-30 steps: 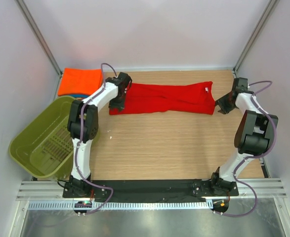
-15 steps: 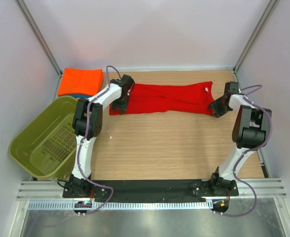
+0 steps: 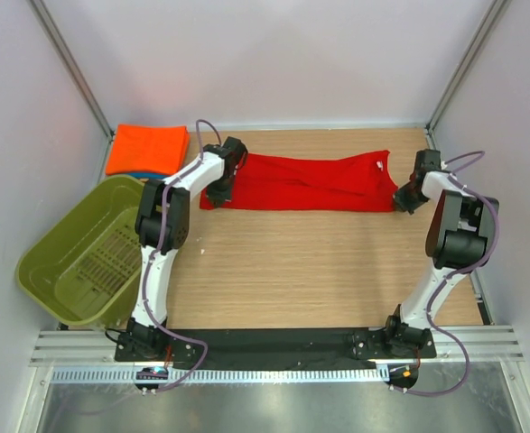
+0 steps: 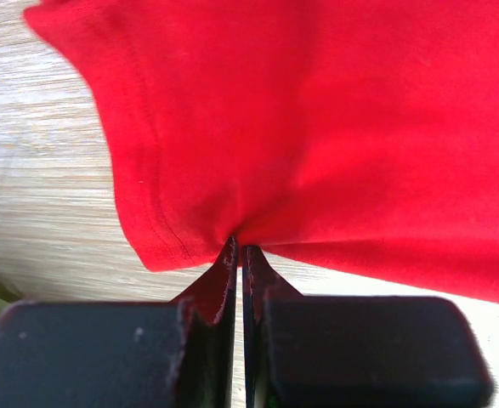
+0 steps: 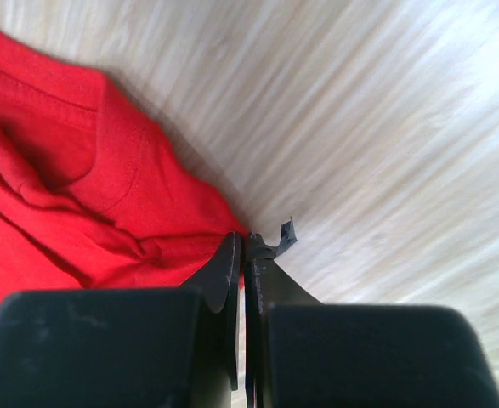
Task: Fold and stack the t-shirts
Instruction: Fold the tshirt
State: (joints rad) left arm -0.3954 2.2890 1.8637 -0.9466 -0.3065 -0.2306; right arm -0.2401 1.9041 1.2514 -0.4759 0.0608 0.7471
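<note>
A deep red t-shirt (image 3: 301, 183) lies folded into a long band across the far part of the table. My left gripper (image 3: 218, 190) is shut on its left end, and the left wrist view shows the red cloth (image 4: 317, 127) pinched at the closed fingertips (image 4: 229, 255). At the shirt's right end my right gripper (image 3: 402, 197) is shut on the cloth edge (image 5: 104, 212), which bunches at its tips. A folded bright orange t-shirt (image 3: 149, 149) lies at the back left on a blue t-shirt (image 3: 136, 173), of which only an edge shows.
An olive-green plastic basket (image 3: 79, 254) sits tilted at the left edge of the table. Bare wooden tabletop (image 3: 310, 262) stretches between the red shirt and the arm bases. White walls and metal posts close in the back and sides.
Both grippers moved in onto the ends of the red t-shirt and shut on the cloth. The shirt's right end has pulled straighter.
</note>
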